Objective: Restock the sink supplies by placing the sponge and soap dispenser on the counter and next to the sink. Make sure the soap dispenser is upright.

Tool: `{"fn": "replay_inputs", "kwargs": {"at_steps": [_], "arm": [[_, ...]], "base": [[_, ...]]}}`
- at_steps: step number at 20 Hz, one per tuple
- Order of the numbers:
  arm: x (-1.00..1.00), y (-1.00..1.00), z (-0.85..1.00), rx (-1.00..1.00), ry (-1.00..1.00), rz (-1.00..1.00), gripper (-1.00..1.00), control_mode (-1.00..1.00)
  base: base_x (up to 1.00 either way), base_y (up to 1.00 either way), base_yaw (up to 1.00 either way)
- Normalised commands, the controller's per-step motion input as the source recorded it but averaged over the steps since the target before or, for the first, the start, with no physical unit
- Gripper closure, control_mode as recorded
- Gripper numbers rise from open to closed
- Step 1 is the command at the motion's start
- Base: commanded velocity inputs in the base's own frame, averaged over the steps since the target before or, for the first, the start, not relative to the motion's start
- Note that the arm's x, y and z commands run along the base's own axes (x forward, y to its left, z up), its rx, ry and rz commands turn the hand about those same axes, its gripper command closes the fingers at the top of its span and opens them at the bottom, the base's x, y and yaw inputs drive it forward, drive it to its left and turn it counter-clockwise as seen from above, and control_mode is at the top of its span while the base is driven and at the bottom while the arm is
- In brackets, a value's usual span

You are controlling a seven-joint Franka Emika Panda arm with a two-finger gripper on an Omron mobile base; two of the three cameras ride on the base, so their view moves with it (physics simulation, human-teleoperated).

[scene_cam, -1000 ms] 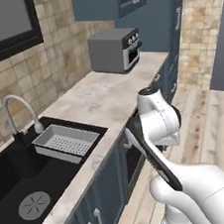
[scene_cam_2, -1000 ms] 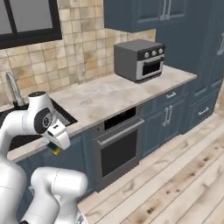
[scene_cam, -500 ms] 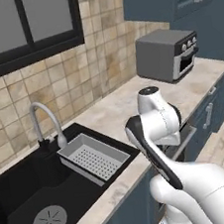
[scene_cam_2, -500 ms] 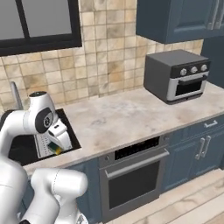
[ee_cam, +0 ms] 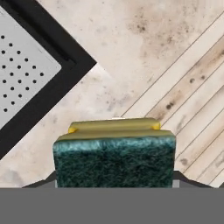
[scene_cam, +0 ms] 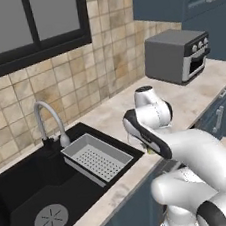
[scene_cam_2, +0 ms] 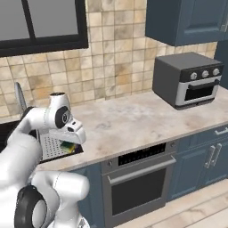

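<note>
Holding the sponge [ee_cam: 114, 153] in my gripper [ee_cam: 114, 181], I hover it over the counter [ee_cam: 144, 48] edge beside the sink [ee_cam: 65, 70], ready to set down.

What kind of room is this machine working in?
It looks like a home kitchen, computer-rendered. A black sink with a curved faucet sits in a marbled counter, a silver toaster oven stands against the tiled wall, and a built-in oven sits among dark blue cabinets.
</note>
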Motion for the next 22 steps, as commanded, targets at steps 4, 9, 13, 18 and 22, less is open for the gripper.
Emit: {"fn": "replay_inputs", "kwargs": {"at_steps": [4,9,13,18,22], "arm": [[1.00,0.00,-0.30,0.03,0.30,0.29,1.00,-1.00],[1.00,-0.03,-0.26,0.03,0.24,0.28,1.00,-1.00],[1.00,-0.01,-0.42,0.03,0.13,0.30,1.00,-1.00],[0.99,0.00,-0.57,0.03,0.09,0.29,1.00,-1.00],[0.79,0.00,-0.60,0.03,0.01,0.25,1.00,-1.00]], "base": [[0.00,0.00,0.00],[0.00,0.00,0.00],[0.00,0.00,0.00],[0.00,0.00,0.00],[0.00,0.00,0.00]]}}
